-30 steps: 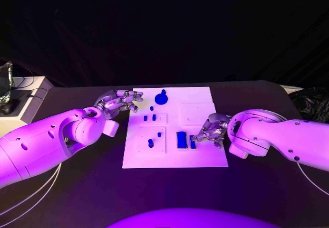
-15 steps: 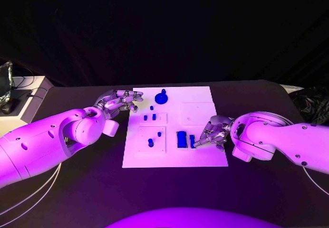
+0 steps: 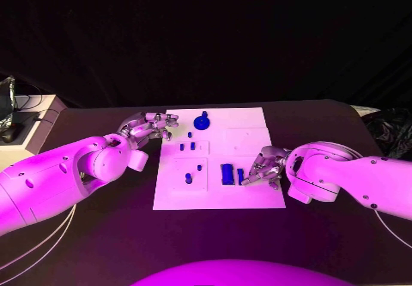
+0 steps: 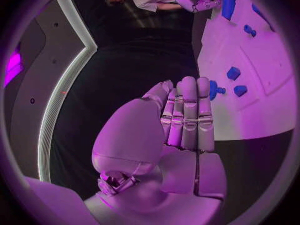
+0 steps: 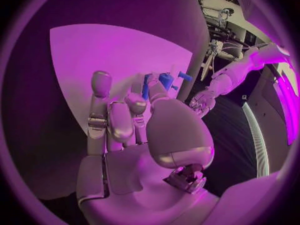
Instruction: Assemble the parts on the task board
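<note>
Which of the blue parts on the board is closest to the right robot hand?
The small narrow blue piece, right at the fingertips of the right robot hand. The larger blue block sits just beyond it; the others lie farther off.

Head camera looks steeply down on the task board (image 3: 219, 161); both wrist cameras, close behind their hands, share it

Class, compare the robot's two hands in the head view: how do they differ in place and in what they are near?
The left hand hovers at the task board's far left edge, near the round blue part; the right hand sits at the near right, fingers reaching the upright blue blocks. The left hand's fingers lie together and hold nothing; whether the right hand grips a block cannot be told. Both are silver hands on white arms.
</note>
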You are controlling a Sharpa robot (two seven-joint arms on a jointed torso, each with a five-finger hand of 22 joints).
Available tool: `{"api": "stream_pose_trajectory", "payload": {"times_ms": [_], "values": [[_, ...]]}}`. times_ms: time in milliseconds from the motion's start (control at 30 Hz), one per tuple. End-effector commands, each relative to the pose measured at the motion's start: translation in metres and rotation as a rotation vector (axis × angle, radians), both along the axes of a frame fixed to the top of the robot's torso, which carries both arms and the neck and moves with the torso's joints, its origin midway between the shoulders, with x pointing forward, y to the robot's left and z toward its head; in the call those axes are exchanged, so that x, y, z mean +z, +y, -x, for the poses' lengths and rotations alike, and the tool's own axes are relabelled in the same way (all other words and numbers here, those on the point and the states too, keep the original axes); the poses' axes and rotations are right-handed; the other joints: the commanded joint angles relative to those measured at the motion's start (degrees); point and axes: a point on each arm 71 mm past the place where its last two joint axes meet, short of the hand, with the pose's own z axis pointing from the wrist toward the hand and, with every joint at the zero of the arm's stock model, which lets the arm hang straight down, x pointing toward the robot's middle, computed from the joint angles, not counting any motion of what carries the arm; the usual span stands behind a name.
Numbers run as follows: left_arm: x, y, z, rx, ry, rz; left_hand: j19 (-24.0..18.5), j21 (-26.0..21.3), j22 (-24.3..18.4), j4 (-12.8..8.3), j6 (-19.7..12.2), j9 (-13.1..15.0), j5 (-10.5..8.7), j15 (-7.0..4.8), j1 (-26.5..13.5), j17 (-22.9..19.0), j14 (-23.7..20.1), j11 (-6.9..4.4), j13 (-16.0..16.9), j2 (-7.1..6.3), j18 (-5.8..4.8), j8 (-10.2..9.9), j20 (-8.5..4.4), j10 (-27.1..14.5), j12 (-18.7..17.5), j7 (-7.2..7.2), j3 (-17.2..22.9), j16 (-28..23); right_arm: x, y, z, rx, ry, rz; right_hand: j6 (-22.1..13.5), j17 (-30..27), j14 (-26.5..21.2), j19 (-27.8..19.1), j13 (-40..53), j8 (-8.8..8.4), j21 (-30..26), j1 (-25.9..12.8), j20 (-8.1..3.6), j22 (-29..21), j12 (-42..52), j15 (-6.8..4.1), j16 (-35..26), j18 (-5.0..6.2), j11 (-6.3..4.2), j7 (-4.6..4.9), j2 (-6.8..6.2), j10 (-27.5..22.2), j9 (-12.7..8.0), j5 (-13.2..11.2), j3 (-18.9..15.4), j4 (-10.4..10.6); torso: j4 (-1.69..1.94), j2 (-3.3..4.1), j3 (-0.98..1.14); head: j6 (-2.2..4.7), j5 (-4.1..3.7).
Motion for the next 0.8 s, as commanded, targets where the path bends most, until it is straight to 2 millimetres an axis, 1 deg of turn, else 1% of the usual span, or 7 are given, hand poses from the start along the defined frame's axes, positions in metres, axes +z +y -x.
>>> {"api": "stream_pose_trajectory", "payload": {"times_ms": [33,100,267,567,800], "values": [[0.001,-0.0023,0.0008,-0.018,-0.006,0.007,0.42,-0.33,0.05,-0.06,-0.33,0.09,0.18,0.22,-0.43,-0.05,0.0,-0.08,-0.01,0.07,0.01,0.07,0.09,-0.26,0.22,0.0,0.22,-0.11,-0.0013,0.0012,-0.002,-0.002,-0.028,0.014,0.02,-0.01,-0.09,2.53,0.08,0.21,0.29,0.1,-0.47,0.01,0.4,-0.41,0.15,-0.28,-0.47,-0.41,0.72,0.03,0.08,0.16,-0.14,-0.27,-0.01,0.01,-0.04,-0.12,0.1],[0.001,-0.0024,0.0008,-0.019,-0.006,0.008,0.42,-0.33,0.05,-0.06,-0.33,0.09,0.18,0.22,-0.43,-0.05,0.0,-0.08,-0.01,0.07,0.01,0.07,0.09,-0.26,0.22,0.0,0.22,-0.11,-0.0025,0.0023,-0.0025,-0.003,-0.033,0.018,-0.01,-0.02,-0.1,2.53,0.14,0.32,0.26,0.24,-0.5,-0.02,0.5,-0.45,0.13,-0.3,-0.52,-0.46,1.1,0.11,0.09,0.16,-0.1,-0.42,-0.02,0.03,-0.04,-0.14,0.16],[0.0009,-0.0023,0.0009,-0.019,-0.006,0.007,0.42,-0.33,0.05,-0.06,-0.33,0.09,0.18,0.22,-0.43,-0.05,0.0,-0.08,-0.01,0.07,0.01,0.07,0.09,-0.26,0.22,0.0,0.22,-0.11,-0.0044,0.0033,-0.0036,-0.005,-0.046,0.03,-0.07,0.04,-0.07,2.55,0.19,0.55,0.49,0.3,-0.56,0.0,0.54,-0.52,0.18,-0.36,-0.6,-0.57,1.82,0.2,0.07,1.32,-0.22,-0.72,-0.05,0.01,-0.02,-0.22,0.19],[0.0008,-0.0022,0.0009,-0.02,-0.004,0.007,0.42,-0.33,0.05,-0.06,-0.33,0.09,0.18,0.22,-0.43,-0.05,0.0,-0.08,-0.01,0.07,0.01,0.07,0.09,-0.26,0.22,0.0,0.22,-0.11,-0.0055,0.0032,-0.0045,-0.007,-0.052,0.037,-0.18,0.12,-0.07,2.54,0.29,0.57,0.73,0.81,-0.67,0.02,0.56,-0.61,0.23,-0.45,-0.71,-0.73,2.53,0.25,-0.33,6.35,-0.3,-1.78,-0.07,-0.02,-0.02,-0.27,0.18],[0.0007,-0.0024,0.001,-0.022,-0.003,0.006,0.45,-0.42,0.21,-0.05,-0.33,0.08,0.19,0.23,-0.56,-0.06,0.02,-0.07,-0.01,0.15,0.01,0.06,0.09,-0.29,0.26,0.02,0.27,-0.09,-0.0049,0.002,-0.0038,-0.007,-0.057,0.032,-0.12,0.08,-0.07,2.53,0.33,0.62,0.64,0.4,-0.69,-0.03,0.52,-0.61,0.19,-0.47,-0.7,-0.71,2.37,0.26,-0.54,6.64,-0.73,-1.98,0.0,-0.01,-0.04,-0.21,0.21]]}}
